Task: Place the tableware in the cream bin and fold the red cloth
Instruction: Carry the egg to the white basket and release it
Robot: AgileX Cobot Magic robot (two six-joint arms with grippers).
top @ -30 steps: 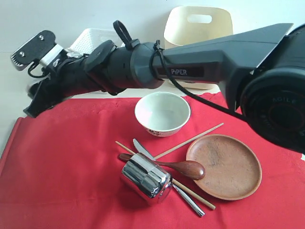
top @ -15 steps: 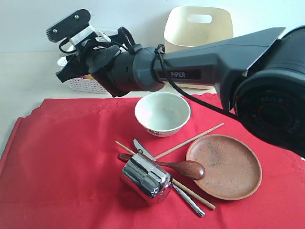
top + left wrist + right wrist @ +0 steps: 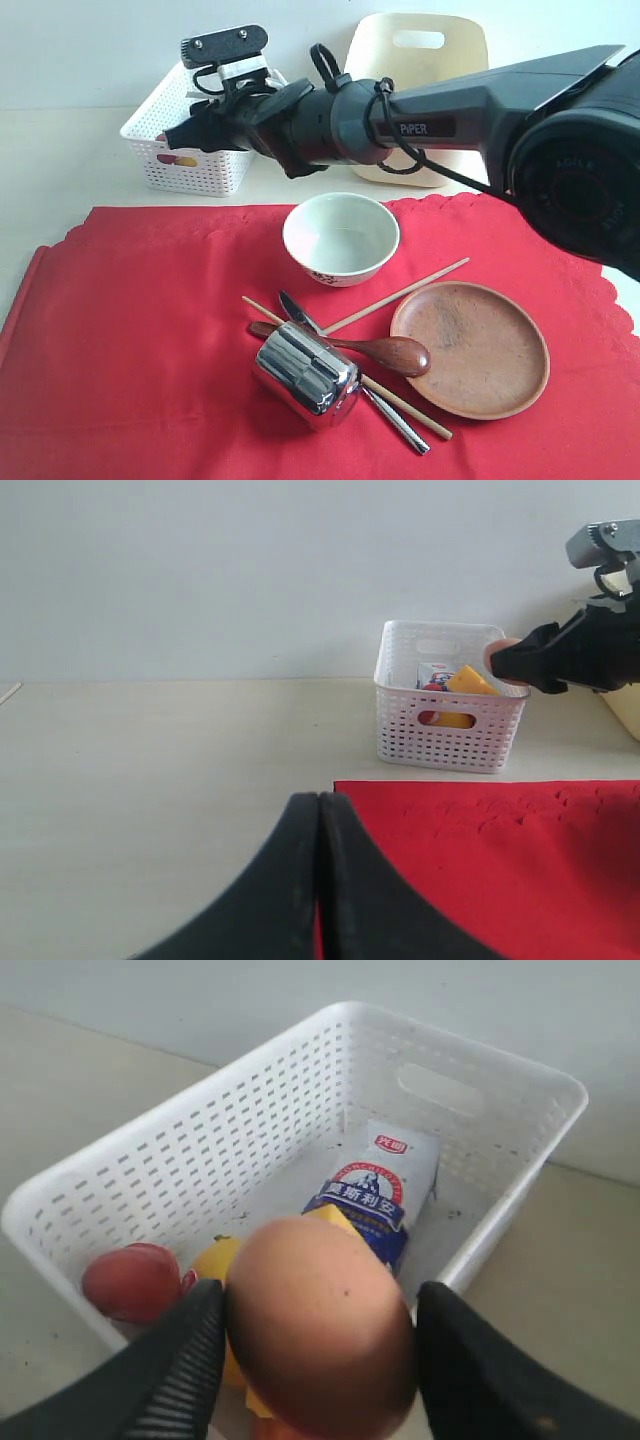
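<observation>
Tabletop (image 3: 150,780) beige, wall (image 3: 200,570) white; R fingers (image 3: 190,133) grip egg (image 3: 320,1330) over basket (image 3: 250,1120), L fingers (image 3: 318,880) closed empty.

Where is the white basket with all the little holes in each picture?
Exterior view: the white basket stands at the back left, beyond the red cloth and left of the cream bin.
Left wrist view: the white basket stands just past the cloth's far edge.
Right wrist view: the white basket fills most of the picture.
Shared landmark: the right gripper holding the egg over it.
</observation>
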